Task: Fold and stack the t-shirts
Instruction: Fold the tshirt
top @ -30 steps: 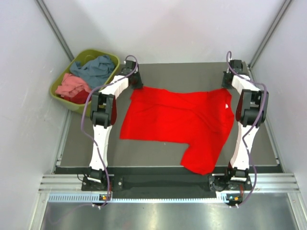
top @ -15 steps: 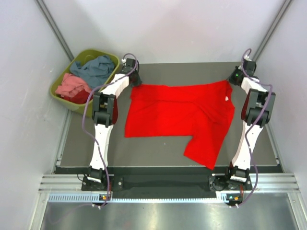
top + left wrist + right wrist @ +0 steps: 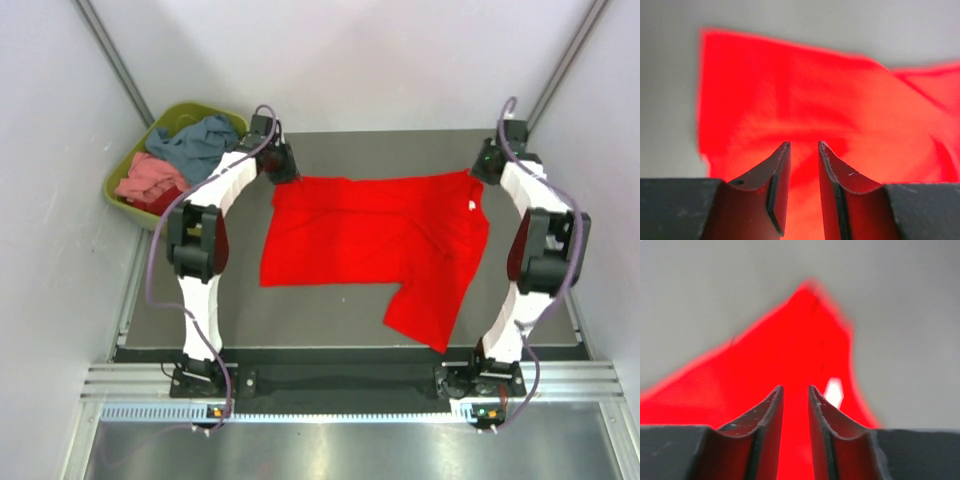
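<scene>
A bright red t-shirt [image 3: 370, 235] lies spread flat on the grey table, one sleeve pointing toward the near right, and its white neck label [image 3: 473, 205] shows at the right. My left gripper [image 3: 281, 165] is over the shirt's far left corner. My right gripper [image 3: 489, 162] is just beyond the far right corner. In the left wrist view my gripper [image 3: 803, 144] hovers over the red cloth [image 3: 790, 90], jaws slightly apart and empty. In the right wrist view my gripper [image 3: 795, 387] does the same above the cloth [image 3: 790, 350] and label [image 3: 834, 390].
An olive-green tub [image 3: 112, 190] stands off the table's far left corner. It holds a blue-grey shirt [image 3: 200, 140], a salmon pink one [image 3: 150, 175] and a darker red one [image 3: 165, 202]. White walls close in on both sides and at the back.
Over the second the shirt was pulled toward the far edge and flattened. Since half a second ago it lies still, while both arms' elbows have swung outward and the grippers have drawn back slightly.
</scene>
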`<state>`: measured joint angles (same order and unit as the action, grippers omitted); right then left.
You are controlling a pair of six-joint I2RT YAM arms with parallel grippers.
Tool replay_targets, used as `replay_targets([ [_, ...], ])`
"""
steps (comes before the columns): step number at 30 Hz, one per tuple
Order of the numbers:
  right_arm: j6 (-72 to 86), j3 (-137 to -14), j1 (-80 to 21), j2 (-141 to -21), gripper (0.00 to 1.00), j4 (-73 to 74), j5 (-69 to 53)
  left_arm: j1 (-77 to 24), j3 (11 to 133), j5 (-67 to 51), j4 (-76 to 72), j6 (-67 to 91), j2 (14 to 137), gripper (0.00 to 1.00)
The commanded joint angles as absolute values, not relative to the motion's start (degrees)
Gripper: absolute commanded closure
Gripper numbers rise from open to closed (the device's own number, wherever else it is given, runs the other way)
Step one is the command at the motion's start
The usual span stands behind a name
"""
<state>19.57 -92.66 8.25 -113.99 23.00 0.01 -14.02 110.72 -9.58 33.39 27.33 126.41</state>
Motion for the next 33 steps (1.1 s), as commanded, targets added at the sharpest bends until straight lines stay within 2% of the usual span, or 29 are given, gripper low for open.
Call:
replay_targets([
  [1,15.21,-80.27,-2.60,-101.45,0.77,26.37,5.88,-15.47,104.00,-18.53,32.61,26.90,113.06,0.66],
  [3,13.19,-72.65,-5.61,-96.78,0.83,25.49,6.15,-15.73,98.11,-21.61,32.70,26.89,109.70,0.66],
  [6,12.39,-66.38,-9.31,-94.13,0.87,24.70,3.26,-16.17,90.72,-22.76,32.61,26.46,103.55,0.66],
  [16,10.90,-63.63,-13.88,-98.70,0.94,23.56,5.70,-16.17,77.62,-21.01,32.96,23.64,92.73,0.65],
  [24,9.49,-62.05,-14.24,-99.93,0.95,21.62,11.95,-16.17,73.30,-19.51,31.73,22.76,90.88,0.65],
  [33,7.30,-65.04,-14.24,-102.39,0.89,21.36,17.05,-16.17,73.48,-16.96,32.70,21.80,90.18,0.65],
])
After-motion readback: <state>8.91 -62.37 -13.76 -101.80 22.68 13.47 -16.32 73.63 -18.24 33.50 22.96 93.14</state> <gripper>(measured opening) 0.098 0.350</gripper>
